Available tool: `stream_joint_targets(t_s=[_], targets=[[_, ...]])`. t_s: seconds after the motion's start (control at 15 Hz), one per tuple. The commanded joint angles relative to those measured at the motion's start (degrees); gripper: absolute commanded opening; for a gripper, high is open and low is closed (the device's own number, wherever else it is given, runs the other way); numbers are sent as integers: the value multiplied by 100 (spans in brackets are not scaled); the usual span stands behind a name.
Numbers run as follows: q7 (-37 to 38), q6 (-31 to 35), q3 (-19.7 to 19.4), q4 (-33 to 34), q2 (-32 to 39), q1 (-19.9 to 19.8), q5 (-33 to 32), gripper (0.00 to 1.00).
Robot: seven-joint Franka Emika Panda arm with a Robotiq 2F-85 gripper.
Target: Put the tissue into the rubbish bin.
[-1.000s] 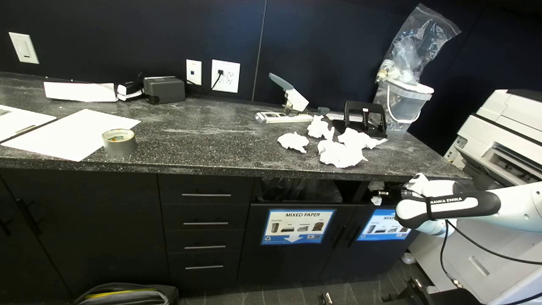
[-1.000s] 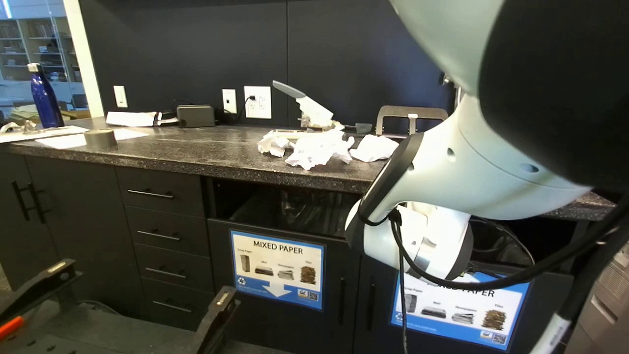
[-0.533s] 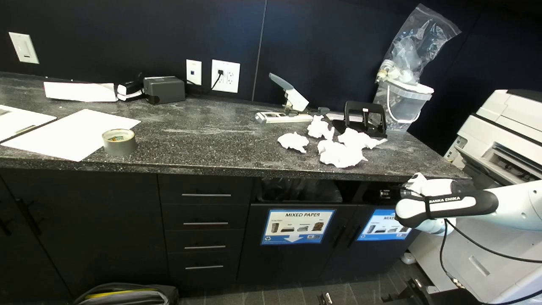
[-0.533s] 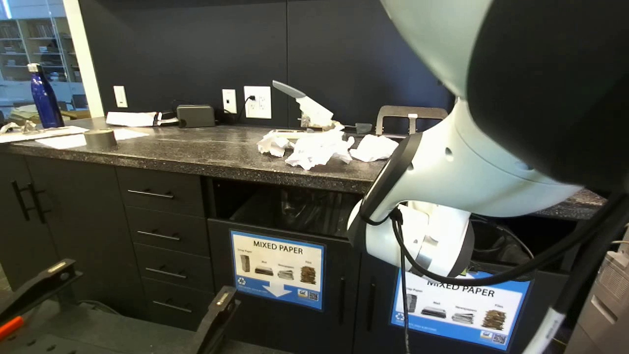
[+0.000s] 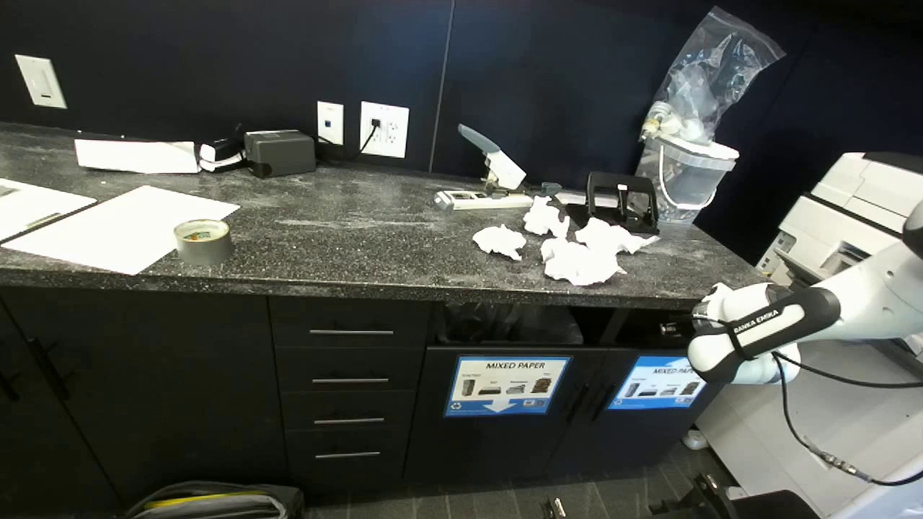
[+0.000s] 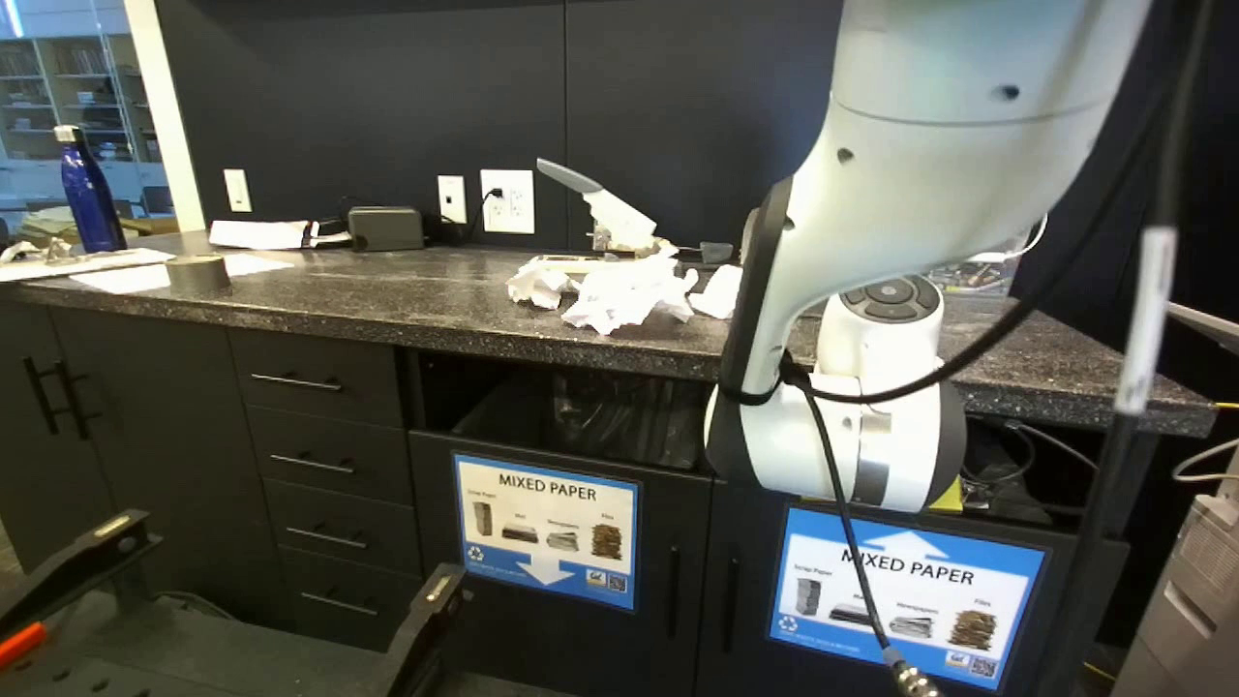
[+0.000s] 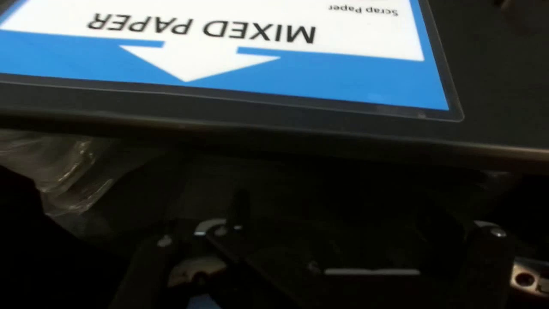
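The empty black metal claw (image 7: 347, 214) stands, jaws apart, at the blue-signed dark cabinet bin (image 5: 642, 425); probably one tissue is inside. Crumpled white tissues (image 5: 577, 263), higher than this bin, perhaps wait.

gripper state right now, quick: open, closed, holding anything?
Gripper: open, nothing visibly held, though the wrist view is dark there.

Tissues (image 5: 580, 263) on counter (image 5: 346, 238) (stapler (image 5: 506, 171) behind); rubbish bin (image 5: 631, 432) underneath.
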Motion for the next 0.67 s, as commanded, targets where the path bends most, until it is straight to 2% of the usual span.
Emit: stream_joint_targets(t_s=[0.0,0.07,0.2,0.27,0.4,0.47,0.53,0.6], targets=[[469,231,-1267,-1379,-1439,1121,443,100],[633,-33,-1527,-1641,-1736,1438,535,100],[847,-809,-1438,-2198,-2299,1580,221,100],[892,-1191,-1355,-2488,-2600,1642,158,100],[721,-2129,-825,-3078,-3226,1512,186,100],[633,-2651,-532,-3302,-3515,1450,322,100],[205,-2971,-756,-3574,-3818,1962,1183,100],[75,-3426,-654,-3735,-4117,2091,1542,100]])
